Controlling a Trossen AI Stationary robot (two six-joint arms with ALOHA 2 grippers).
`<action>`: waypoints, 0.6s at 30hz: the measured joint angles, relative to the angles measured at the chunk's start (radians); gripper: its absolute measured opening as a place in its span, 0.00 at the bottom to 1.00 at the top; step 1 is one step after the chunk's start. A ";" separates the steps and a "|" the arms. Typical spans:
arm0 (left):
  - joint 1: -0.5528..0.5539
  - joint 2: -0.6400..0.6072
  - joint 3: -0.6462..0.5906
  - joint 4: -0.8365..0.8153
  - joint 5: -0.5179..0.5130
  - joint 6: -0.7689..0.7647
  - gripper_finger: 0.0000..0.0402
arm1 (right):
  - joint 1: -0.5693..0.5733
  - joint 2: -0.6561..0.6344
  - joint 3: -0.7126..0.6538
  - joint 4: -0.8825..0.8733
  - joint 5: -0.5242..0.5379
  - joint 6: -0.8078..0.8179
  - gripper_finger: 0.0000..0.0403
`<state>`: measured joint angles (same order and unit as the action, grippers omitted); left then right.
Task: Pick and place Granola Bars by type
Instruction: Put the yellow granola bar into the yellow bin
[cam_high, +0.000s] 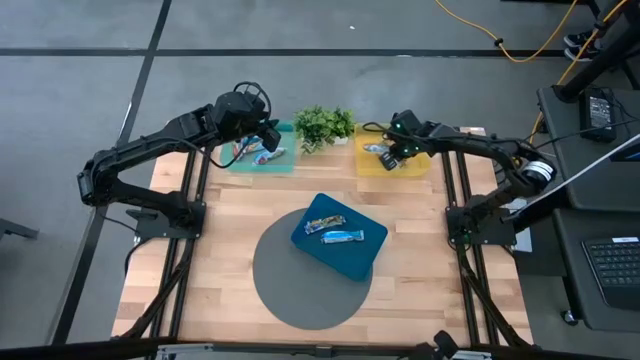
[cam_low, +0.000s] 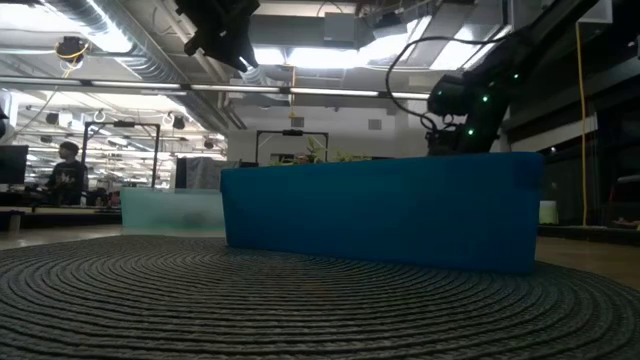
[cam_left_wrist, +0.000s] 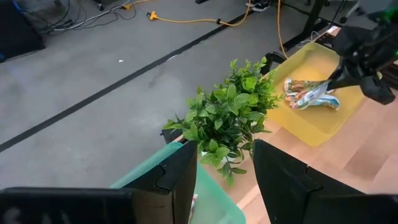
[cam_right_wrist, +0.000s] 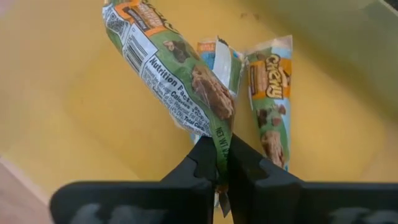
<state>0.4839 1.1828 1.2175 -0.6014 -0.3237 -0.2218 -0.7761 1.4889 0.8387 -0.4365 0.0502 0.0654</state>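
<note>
My right gripper is over the yellow tray at the far right, shut on a green-orange printed granola bar. Two more such bars lie on the tray's floor below it. My left gripper is open and empty above the teal tray at the far left, which holds blue-printed bars. The blue tray sits on the round grey mat at the centre. It holds two bars, one orange-printed and one blue-printed. My right gripper pinches the flat crimped end seam of the green-orange bar between its two fingers. The fingers point down into the yellow tray. The bar reaches away below the fingers, tilted. Whether its far end touches the tray's floor, I cannot tell.
A small green leafy plant stands between the teal and yellow trays, close to both grippers; it also shows in the left wrist view. The grey mat lies on the wooden table. In the low view the blue tray's wall blocks the yellow tray.
</note>
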 joint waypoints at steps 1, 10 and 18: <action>0.000 0.000 0.000 0.000 0.000 -0.001 0.37 | 0.000 0.005 0.000 0.009 0.000 -0.004 0.05; 0.000 0.000 0.000 0.000 0.000 -0.002 0.37 | 0.000 0.018 0.000 0.022 0.008 -0.022 0.07; 0.000 0.000 0.000 0.000 0.000 -0.004 0.37 | 0.003 0.018 0.000 0.021 0.045 -0.044 0.18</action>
<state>0.4839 1.1828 1.2174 -0.6014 -0.3237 -0.2260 -0.7734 1.5070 0.8391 -0.4152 0.0947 0.0216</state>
